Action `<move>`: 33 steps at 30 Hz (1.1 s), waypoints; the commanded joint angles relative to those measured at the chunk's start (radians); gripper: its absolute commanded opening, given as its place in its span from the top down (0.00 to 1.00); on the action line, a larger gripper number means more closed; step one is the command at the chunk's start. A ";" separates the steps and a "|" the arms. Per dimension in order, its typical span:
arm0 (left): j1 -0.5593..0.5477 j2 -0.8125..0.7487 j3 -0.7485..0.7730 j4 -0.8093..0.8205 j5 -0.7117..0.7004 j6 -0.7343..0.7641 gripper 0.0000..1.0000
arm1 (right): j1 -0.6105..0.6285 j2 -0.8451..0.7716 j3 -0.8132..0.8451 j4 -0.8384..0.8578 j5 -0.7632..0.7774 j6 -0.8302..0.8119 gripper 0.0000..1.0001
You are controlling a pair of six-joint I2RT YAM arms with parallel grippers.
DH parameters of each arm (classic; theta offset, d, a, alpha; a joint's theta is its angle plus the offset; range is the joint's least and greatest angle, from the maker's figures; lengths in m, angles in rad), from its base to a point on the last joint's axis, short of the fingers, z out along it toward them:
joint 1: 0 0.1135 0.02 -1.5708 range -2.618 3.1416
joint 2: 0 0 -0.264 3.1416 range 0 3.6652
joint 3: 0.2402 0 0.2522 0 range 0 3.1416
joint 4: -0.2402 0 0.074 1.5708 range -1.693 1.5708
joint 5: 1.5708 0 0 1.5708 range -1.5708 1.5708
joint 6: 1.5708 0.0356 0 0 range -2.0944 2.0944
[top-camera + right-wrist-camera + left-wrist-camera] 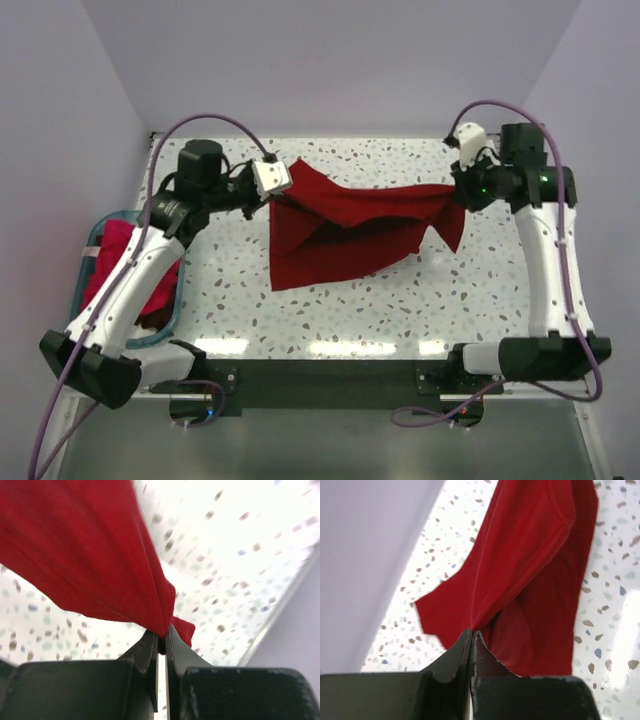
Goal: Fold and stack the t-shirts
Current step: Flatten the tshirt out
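Hanging between both arms over the speckled surface [400, 310], the crimson t-shirt [340, 230] sags limp and light in the top view. Left wrist: the left pincer [471, 632] is clamped on a gathered edge. Right wrist: the right pincer [161, 639] pinches the opposite end. Such floppy cloth is probably best gripped at the corners.

My left gripper [471, 631] sits at the bottom centre of the frame, jaws pressed together on a pinched edge of the crimson t-shirt [530, 555]. The cloth fans out toward the upper right over the speckled table [615, 605]. A pale wall [365, 555] fills the upper left.
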 commanded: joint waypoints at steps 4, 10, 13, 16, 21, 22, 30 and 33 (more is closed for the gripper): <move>0.062 -0.177 0.021 0.206 -0.096 -0.239 1.00 | -0.005 -0.192 0.137 0.200 0.062 0.192 1.00; 0.065 -0.241 0.104 0.353 -0.240 -0.342 1.00 | -0.005 -0.245 0.268 0.316 0.123 0.298 1.00; 0.065 -0.176 0.153 0.438 -0.302 -0.334 1.00 | -0.005 -0.210 0.262 0.433 0.187 0.308 1.00; 0.065 -0.030 0.228 0.527 -0.311 -0.303 1.00 | -0.005 -0.141 0.263 0.555 0.276 0.291 1.00; 0.071 0.307 0.432 0.697 -0.280 -0.318 1.00 | -0.005 0.062 0.357 0.715 0.387 0.274 1.00; 0.073 0.360 0.537 0.749 -0.282 -0.328 1.00 | -0.005 0.082 0.390 0.778 0.410 0.278 1.00; 0.097 0.814 1.228 1.040 -0.366 -0.532 1.00 | -0.006 0.192 0.673 0.945 0.519 0.256 1.00; 0.097 0.735 1.143 1.168 -0.349 -0.542 1.00 | -0.008 0.171 0.742 0.991 0.507 0.210 1.00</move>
